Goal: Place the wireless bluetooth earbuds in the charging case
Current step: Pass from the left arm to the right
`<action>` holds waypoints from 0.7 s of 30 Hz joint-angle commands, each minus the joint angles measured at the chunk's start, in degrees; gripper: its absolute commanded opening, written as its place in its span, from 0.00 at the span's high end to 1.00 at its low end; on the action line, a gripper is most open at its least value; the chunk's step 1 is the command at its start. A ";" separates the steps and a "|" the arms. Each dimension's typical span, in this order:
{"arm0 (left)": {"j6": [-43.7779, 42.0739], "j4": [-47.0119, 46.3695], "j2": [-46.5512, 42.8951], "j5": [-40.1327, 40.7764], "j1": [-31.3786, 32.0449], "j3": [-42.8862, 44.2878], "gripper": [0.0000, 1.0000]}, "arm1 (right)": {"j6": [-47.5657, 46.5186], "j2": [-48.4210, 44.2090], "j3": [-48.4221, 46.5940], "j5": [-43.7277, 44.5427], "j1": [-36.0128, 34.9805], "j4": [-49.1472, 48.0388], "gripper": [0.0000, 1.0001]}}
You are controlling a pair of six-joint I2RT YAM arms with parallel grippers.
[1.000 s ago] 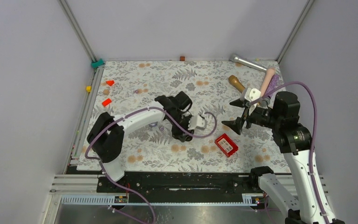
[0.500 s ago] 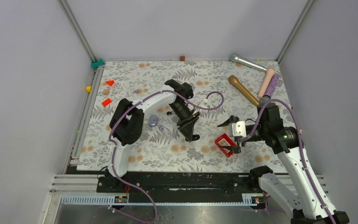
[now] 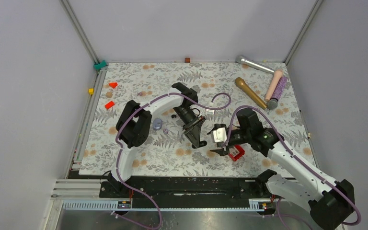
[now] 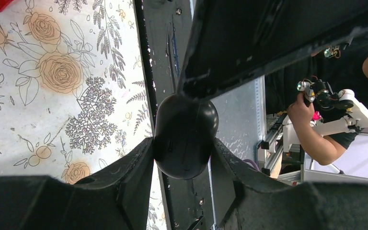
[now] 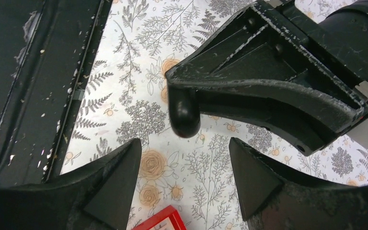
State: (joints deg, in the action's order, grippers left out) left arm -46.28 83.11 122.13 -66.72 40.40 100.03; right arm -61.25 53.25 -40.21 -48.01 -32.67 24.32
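Clamping the black charging case (image 4: 186,134) between both fingers, the left gripper (image 4: 184,149) was found narrowly set. Its pads pressed on the case's two sides, and the rounded end stood clear beyond the tips. From overhead, that gripper (image 3: 199,140) sat at the centre of the frame, pointing towards the lower edge above the floral mat (image 3: 139,158). The case did not touch the mat.

The right gripper (image 3: 219,140) stood just to the right of it, jaws wide apart and holding nothing. Its own wrist view showed bare mat between the fingers of the right gripper (image 5: 184,160). The held case hung in the upper middle of that frame, apart from both fingertips. A red box (image 3: 236,152) lay beside this gripper, partly hidden by the right arm.

The wireless bluetooth earbuds (image 3: 166,113) were noted as two tiny dark specks on the mat, left of centre and outside any case. They were too small for their detail to be confirmed. A pale purple case (image 3: 157,124) lay near them, towards the lower left.

In the upper right of the overhead frame lay a silver handle (image 3: 254,63), a gold handle (image 3: 250,92) and a pink handle (image 3: 274,84). Two red blocks (image 3: 113,85) lay at the upper left of the mat.
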 commanded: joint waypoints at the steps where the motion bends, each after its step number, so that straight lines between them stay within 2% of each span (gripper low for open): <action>1: -1.38 1.26 1.46 -3.95 -0.26 1.92 1.00 | 6.08 1.02 0.67 3.27 -2.61 -11.02 0.26; 9: -1.18 1.26 2.28 -4.55 -0.28 2.06 1.00 | 9.10 2.01 3.91 3.05 -4.29 -15.99 0.32; 15: -1.18 1.25 2.23 -4.83 -0.27 2.06 1.00 | 6.36 2.27 3.85 0.64 -4.50 -12.30 0.34; 21: -1.32 1.26 2.03 -4.98 -0.26 1.92 1.00 | 7.42 3.63 4.43 0.72 -4.99 -13.93 0.40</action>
State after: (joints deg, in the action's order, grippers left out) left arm -46.26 83.37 124.90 -68.47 40.40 100.16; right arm -54.08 56.01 -36.14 -46.06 -36.80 12.03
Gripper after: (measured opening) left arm 0.417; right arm 0.615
